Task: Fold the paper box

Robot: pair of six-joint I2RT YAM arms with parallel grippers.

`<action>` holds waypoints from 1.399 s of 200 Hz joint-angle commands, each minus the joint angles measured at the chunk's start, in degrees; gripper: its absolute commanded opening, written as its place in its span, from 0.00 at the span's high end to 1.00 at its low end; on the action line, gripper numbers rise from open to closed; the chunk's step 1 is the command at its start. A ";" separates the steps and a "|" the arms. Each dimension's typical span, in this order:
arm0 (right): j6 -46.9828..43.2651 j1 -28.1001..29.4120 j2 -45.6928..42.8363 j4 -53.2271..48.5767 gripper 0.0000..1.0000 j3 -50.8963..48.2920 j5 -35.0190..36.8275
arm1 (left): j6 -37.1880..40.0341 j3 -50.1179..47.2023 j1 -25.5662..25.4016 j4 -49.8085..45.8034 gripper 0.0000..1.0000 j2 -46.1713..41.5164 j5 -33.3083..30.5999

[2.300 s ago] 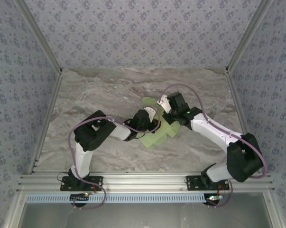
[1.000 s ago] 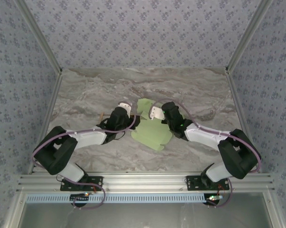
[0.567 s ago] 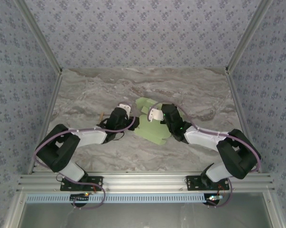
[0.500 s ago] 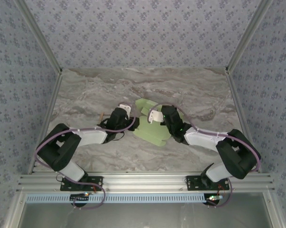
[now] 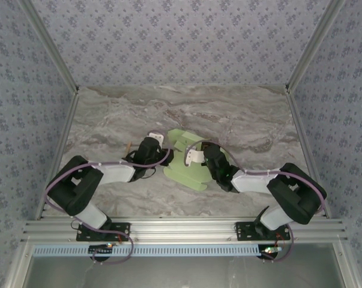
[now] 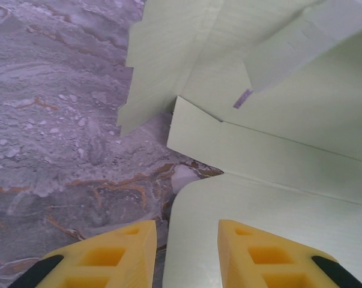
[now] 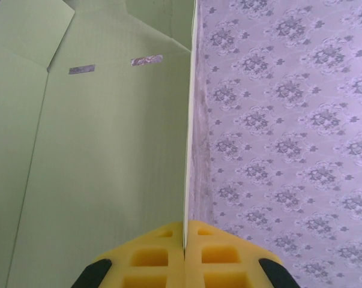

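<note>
The paper box (image 5: 187,171) is a pale green die-cut sheet at mid-table, partly raised between the two arms. My right gripper (image 5: 193,153) is shut on one panel; in the right wrist view that panel (image 7: 108,150) runs edge-on straight out from the closed yellow pads (image 7: 168,258), with two small slots near its far end. My left gripper (image 5: 164,153) sits at the sheet's left edge. In the left wrist view its jaws (image 6: 184,240) stand apart over a rounded flap (image 6: 277,216), whose left edge lies in the gap. Further panels and a slotted flap rise beyond.
The marble table (image 5: 108,114) is walled by patterned panels on three sides. A thin tan stick (image 5: 128,146) lies just left of the left gripper. An aluminium rail (image 5: 181,228) with both arm bases runs along the near edge.
The right gripper has turned almost on the spot with its panel, tipping the sheet up. The left arm, on the sheet earliest, drew back to its left edge and has held there.
</note>
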 commanded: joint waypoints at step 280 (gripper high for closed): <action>31.87 -15.51 -10.56 -64.98 1.00 31.61 -42.52 | 11.05 10.49 9.34 -22.09 0.50 -24.92 19.69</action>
